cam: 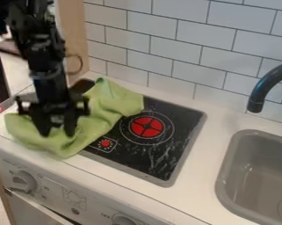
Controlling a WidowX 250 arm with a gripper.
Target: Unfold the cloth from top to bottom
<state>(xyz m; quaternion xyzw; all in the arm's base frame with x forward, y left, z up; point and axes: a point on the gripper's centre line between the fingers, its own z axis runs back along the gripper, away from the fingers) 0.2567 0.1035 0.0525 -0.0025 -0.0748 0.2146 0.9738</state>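
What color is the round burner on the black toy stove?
Red, best seen in the camera view.

toy kitchen: stovetop (pixel 160 154), sink (pixel 248 193), faucet (pixel 256 105), tiled wall (pixel 184 39)

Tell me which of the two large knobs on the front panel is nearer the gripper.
The left knob in the picture, below the green cloth; the other knob is at the bottom edge, farther from the gripper.

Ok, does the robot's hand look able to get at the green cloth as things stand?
Probably yes: the hand is right at the green cloth, fingers apart, and nothing seems to lie between them.
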